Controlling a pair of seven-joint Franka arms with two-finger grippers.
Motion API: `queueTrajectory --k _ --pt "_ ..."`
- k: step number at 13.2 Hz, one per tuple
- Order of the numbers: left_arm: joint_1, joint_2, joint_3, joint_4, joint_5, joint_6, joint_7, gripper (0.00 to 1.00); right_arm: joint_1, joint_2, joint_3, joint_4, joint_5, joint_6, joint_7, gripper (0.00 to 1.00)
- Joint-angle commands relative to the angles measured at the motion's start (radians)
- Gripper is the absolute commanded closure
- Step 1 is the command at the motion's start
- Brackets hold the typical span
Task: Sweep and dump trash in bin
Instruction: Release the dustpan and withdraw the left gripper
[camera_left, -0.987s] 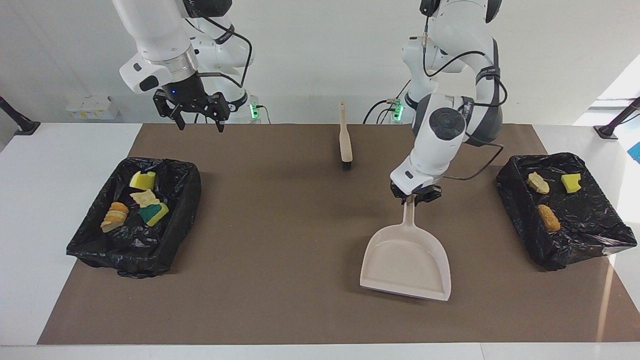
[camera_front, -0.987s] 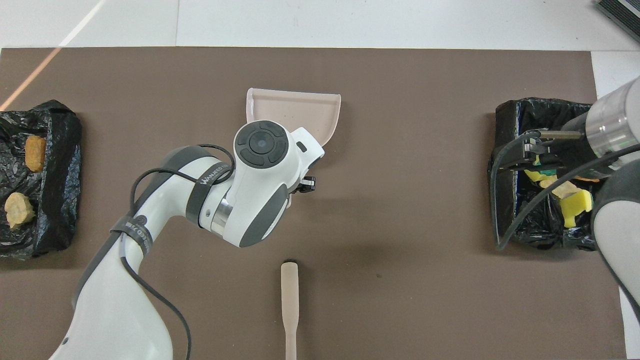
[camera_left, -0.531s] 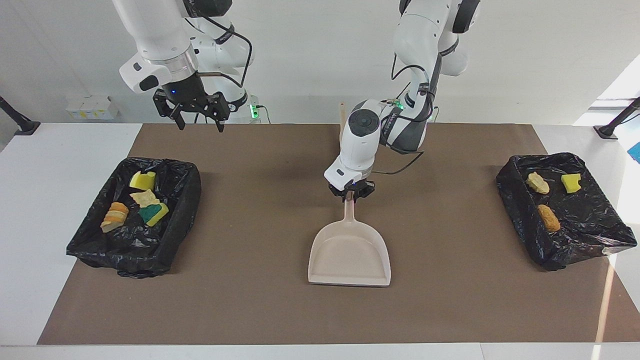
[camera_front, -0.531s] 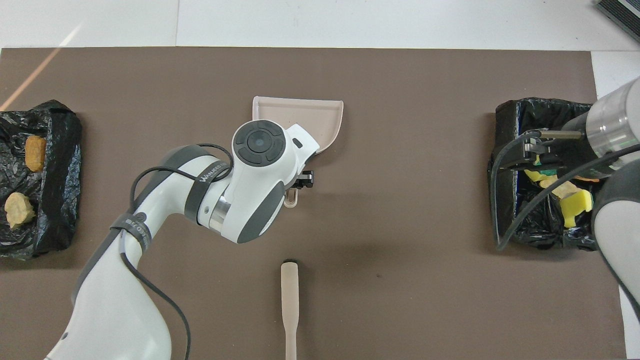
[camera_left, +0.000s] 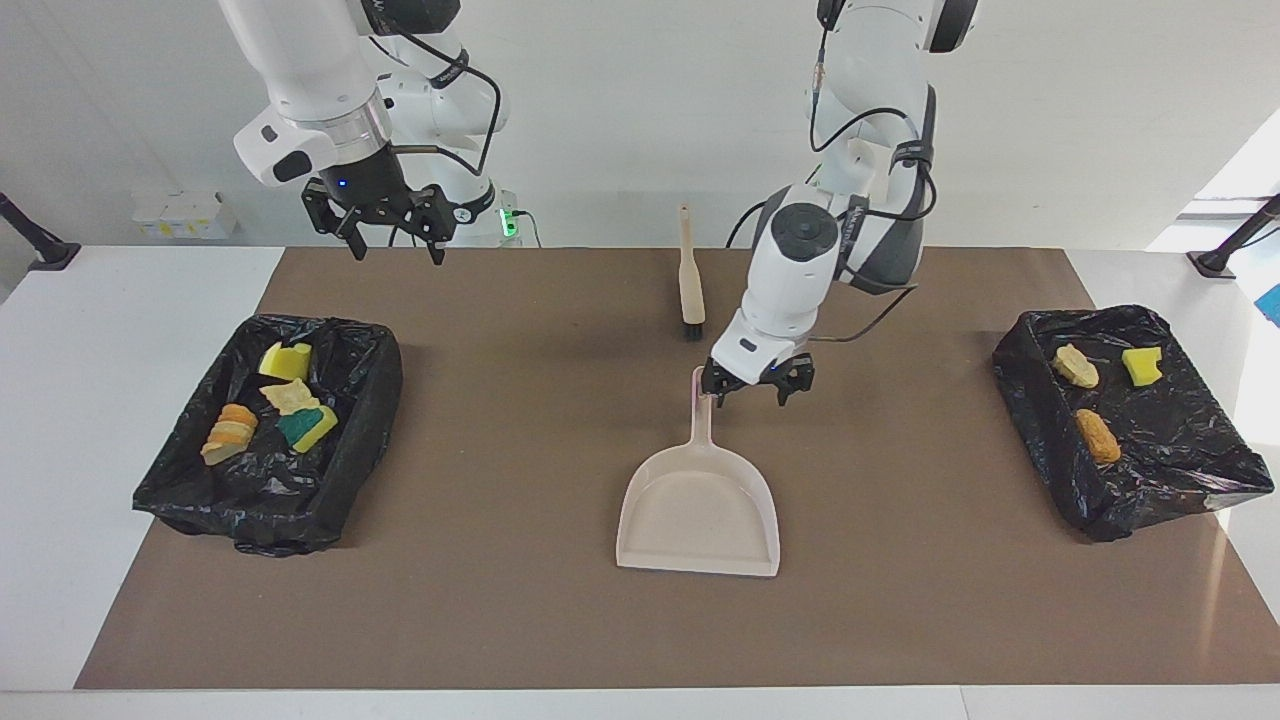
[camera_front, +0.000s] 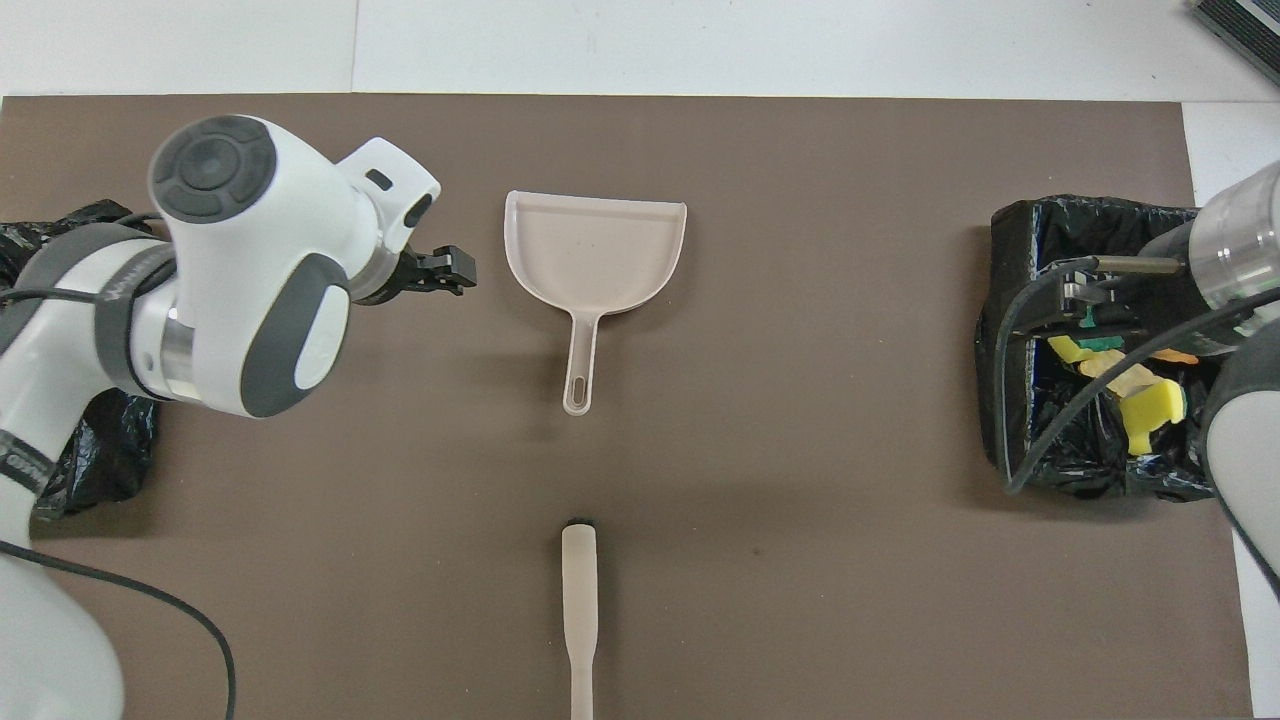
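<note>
Sitting in two black-lined bins already: trash (camera_left: 268, 404) four pieces at the right arm's end, three (camera_left: 1098, 388) at the left arm's | dustpan (camera_left: 699, 505) flat mid-mat, brush (camera_left: 690, 282) nearer the robots | left gripper (camera_left: 758, 390) jaws wide, empty, moving away from the dustpan handle | right gripper (camera_left: 390, 232) wide open, waiting up high

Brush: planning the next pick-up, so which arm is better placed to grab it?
Probably left: the left gripper hangs open, moving up and away from the dustpan handle, close to the brush. The right gripper waits open, high up by its end's bin.
</note>
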Motion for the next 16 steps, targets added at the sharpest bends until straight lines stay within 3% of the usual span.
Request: queueTrajectory --k 1,5,9,13,16 --pt "0.108 -0.056 -0.009 0.004 -0.011 -0.070 0.169 0.00 -0.025 0.002 0.007 0.009 0.021 0.005 -0.018 0.00" --pt "0.247 -0.136 -0.008 -0.008 -0.011 -0.159 0.426 0.00 -0.023 0.002 0.007 0.007 0.021 0.006 -0.026 0.00" --pt "0.299 -0.251 -0.005 -0.021 -0.002 -0.291 0.556 0.00 -0.025 0.004 0.009 0.009 0.023 0.009 -0.029 0.00" --pt "0.304 -0.297 -0.013 0.002 -0.001 -0.327 0.469 0.00 -0.023 0.006 0.009 0.006 0.024 0.055 -0.062 0.00" --pt "0.302 -0.286 -0.027 0.097 0.012 -0.433 0.446 0.00 -0.025 0.006 0.007 0.006 0.024 0.052 -0.122 0.00"
